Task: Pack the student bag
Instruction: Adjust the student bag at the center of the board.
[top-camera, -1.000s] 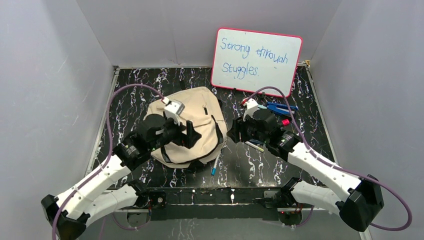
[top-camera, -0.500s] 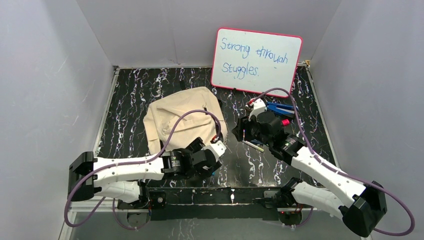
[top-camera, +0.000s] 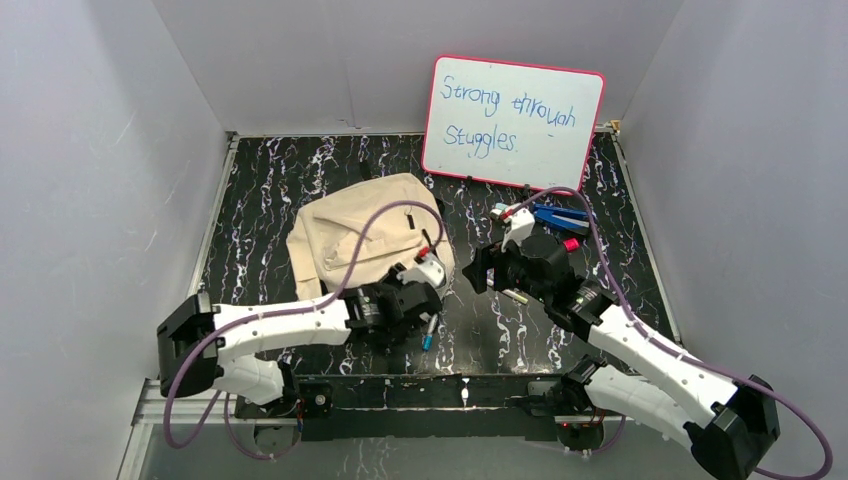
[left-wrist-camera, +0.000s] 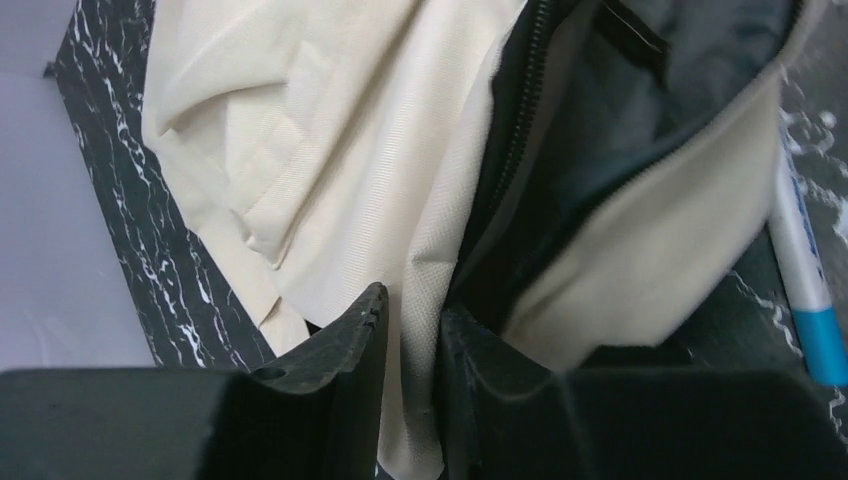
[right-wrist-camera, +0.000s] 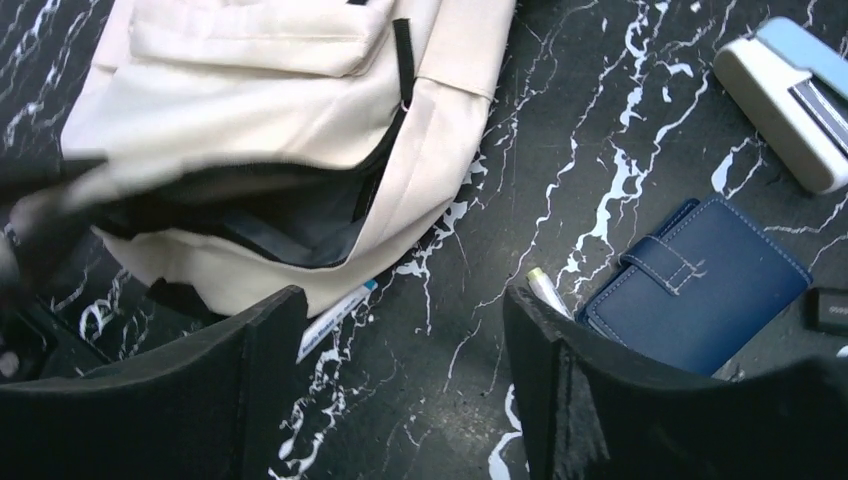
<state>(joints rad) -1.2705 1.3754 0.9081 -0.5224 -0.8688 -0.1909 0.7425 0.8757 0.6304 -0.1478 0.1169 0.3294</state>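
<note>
While the left gripper (left-wrist-camera: 412, 312) pinches the unzipped rim of the student bag (top-camera: 360, 235), left of centre, its mouth gapes.
The right gripper (right-wrist-camera: 400, 300) hangs wide, empty; next, probably grasp the bag's open rim.

Pink-framed whiteboard (top-camera: 513, 122) with blue handwriting, navy strap-closed wallet (right-wrist-camera: 697, 283), white-and-blue stapler (right-wrist-camera: 785, 100), blue-capped marker (left-wrist-camera: 805, 290), black marbled tabletop (top-camera: 270, 190)

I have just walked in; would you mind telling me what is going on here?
The left gripper is pinching the near edge of the beige bag by its unzipped opening. The right gripper hovers open and empty over the table, between the bag and a navy wallet. A pen lies beside the bag, not yet packed.
</note>
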